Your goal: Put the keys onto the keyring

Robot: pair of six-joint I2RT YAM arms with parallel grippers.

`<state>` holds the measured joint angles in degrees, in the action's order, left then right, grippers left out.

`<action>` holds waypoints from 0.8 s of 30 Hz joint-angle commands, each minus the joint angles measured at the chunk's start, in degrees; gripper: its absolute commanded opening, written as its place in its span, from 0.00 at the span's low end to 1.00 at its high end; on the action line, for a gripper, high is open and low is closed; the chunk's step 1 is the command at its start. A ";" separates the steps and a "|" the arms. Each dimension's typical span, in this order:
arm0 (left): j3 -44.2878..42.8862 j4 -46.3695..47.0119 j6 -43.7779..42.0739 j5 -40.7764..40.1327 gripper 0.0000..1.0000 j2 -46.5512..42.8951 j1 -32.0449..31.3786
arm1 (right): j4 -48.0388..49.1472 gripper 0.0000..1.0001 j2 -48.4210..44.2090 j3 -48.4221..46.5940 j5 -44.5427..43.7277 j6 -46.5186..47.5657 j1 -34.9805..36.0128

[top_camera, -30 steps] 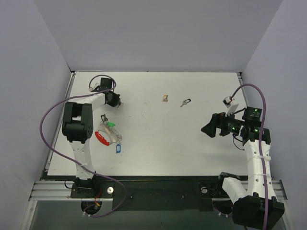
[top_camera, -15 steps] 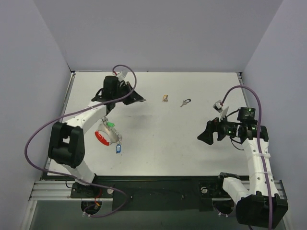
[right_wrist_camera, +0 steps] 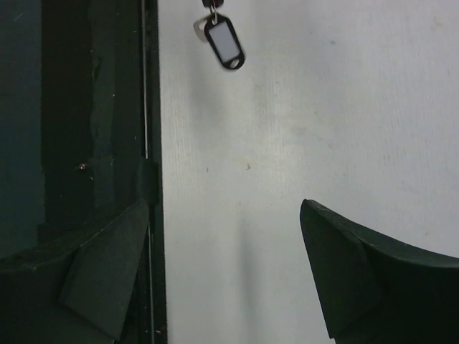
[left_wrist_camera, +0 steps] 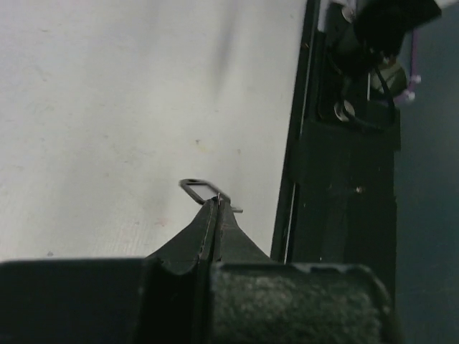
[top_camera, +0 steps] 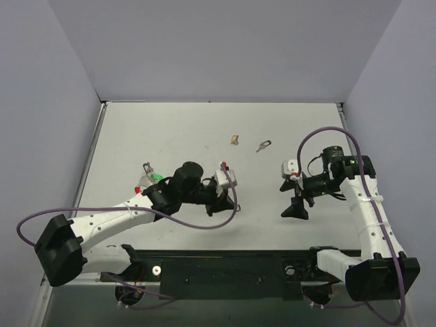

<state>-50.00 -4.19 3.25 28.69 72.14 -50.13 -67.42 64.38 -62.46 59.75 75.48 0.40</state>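
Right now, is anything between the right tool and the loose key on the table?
Nothing visible: only bare table separates the open right tool from the key. The tan scrap sits beyond the key, off that line.

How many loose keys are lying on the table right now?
1. A lone key lies at the far middle of the table, just right of a small tan scrap. Others may be hidden under the left arm.

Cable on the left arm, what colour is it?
The cable is purple; top view shows it best.
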 commanded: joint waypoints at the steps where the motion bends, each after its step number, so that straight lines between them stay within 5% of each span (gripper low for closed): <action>1: 7.09 9.10 -18.59 -2.58 0.00 -5.16 -6.99 | -21.62 0.80 -1.10 1.19 5.99 23.21 7.14; 9: 14.49 25.80 -20.38 -9.34 0.00 -8.16 -14.54 | -14.24 0.70 -2.33 4.62 7.75 16.46 12.69; 16: 14.32 34.24 -20.21 -16.47 0.00 -4.03 -19.74 | 0.00 0.57 -6.72 9.02 7.23 1.44 14.45; 24: 13.35 41.27 -15.47 -17.52 0.00 1.16 -21.41 | 2.20 0.44 -8.22 9.11 7.05 -0.16 14.10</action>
<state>-35.33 28.69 -15.18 12.62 71.55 -70.85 -66.02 56.73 -53.41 64.16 77.25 14.39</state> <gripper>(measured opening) 0.018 0.460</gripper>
